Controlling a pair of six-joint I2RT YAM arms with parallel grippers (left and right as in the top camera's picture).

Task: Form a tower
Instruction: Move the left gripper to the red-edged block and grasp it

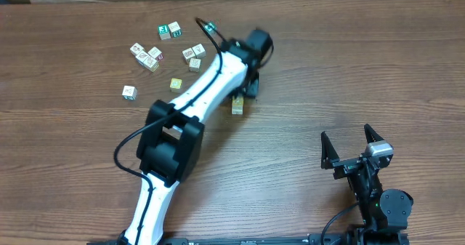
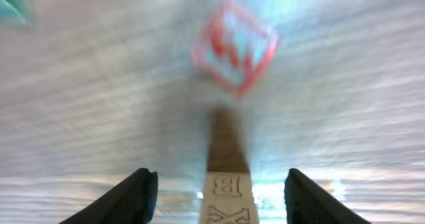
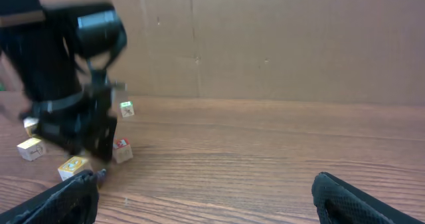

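The tower [image 2: 226,196], light rigid cubes merely stacked, looks topple-prone and best pinched on flat opposite faces; the left claw [image 2: 220,176] straddles it parted, gripping nothing; the right claw [image 1: 346,136] gapes empty.

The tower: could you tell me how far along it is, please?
Done: a tower stands upright. In hand: the left gripper straddles it, jaws open and clear. Left: several loose cubes lie unstacked; the right gripper is open and empty.
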